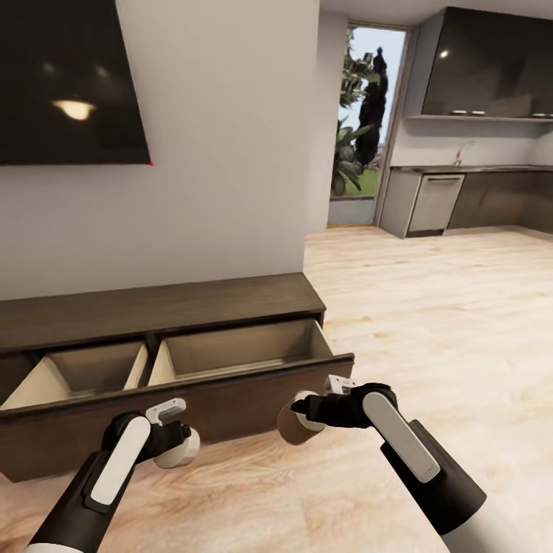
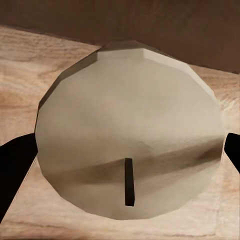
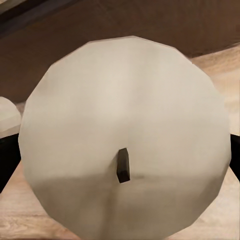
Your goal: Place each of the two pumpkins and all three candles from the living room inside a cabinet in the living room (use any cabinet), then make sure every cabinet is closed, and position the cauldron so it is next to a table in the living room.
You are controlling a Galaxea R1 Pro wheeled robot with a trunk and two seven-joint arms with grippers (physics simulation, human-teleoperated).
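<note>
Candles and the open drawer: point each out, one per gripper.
Left gripper's candle (image 2: 130, 145): left wrist view, flat wick end.
Right gripper's candle (image 3: 125, 135): right wrist view, flat wick end.
Open drawer (image 1: 230, 380): head view, dark front panel.

you hold a candle (image 1: 178, 449) left, another candle (image 1: 296, 420) right, both before the cabinet (image 1: 177, 361), open drawer (image 1: 244, 349) behind them

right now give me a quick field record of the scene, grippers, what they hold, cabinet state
left gripper: shut on a candle
right gripper: shut on a second candle
cabinet: long drawer pulled open, both pale compartments look empty
gripper position: both low, in front of the drawer front
floor: light wood
background: kitchen cupboards, wall screen
</note>
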